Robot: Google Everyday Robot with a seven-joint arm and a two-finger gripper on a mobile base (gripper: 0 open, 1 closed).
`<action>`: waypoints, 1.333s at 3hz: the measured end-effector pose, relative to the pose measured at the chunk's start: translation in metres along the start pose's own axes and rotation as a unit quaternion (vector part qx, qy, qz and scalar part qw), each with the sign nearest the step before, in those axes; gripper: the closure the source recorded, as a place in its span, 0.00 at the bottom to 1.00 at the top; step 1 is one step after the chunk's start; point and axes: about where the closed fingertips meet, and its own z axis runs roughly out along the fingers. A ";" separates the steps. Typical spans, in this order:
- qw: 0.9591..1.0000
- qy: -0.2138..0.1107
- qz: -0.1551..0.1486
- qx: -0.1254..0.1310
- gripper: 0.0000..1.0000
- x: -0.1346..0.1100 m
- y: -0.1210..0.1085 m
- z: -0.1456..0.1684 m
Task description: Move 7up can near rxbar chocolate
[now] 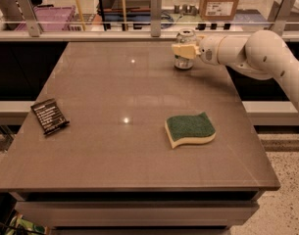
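Tabletop (139, 151) rear: gripper (183, 50) at upright 7up can (184, 62); rxbar chocolate (50, 115) well apart.

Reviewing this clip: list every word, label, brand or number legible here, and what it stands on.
Nothing reads outright.
Flat black snack-bar wrapper, left side of the table: lines of white print, too small to read.
Small silvery drink can at the far edge, the tool at it: markings too blurred.
Brown cardboard box behind the table: white label, illegible.
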 end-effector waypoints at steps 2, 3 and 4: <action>1.000 0.014 -0.003 -0.011 1.00 -0.007 0.011 0.005; 1.000 0.021 -0.011 -0.020 1.00 -0.019 0.030 0.007; 0.999 0.021 -0.020 -0.029 1.00 -0.032 0.054 0.010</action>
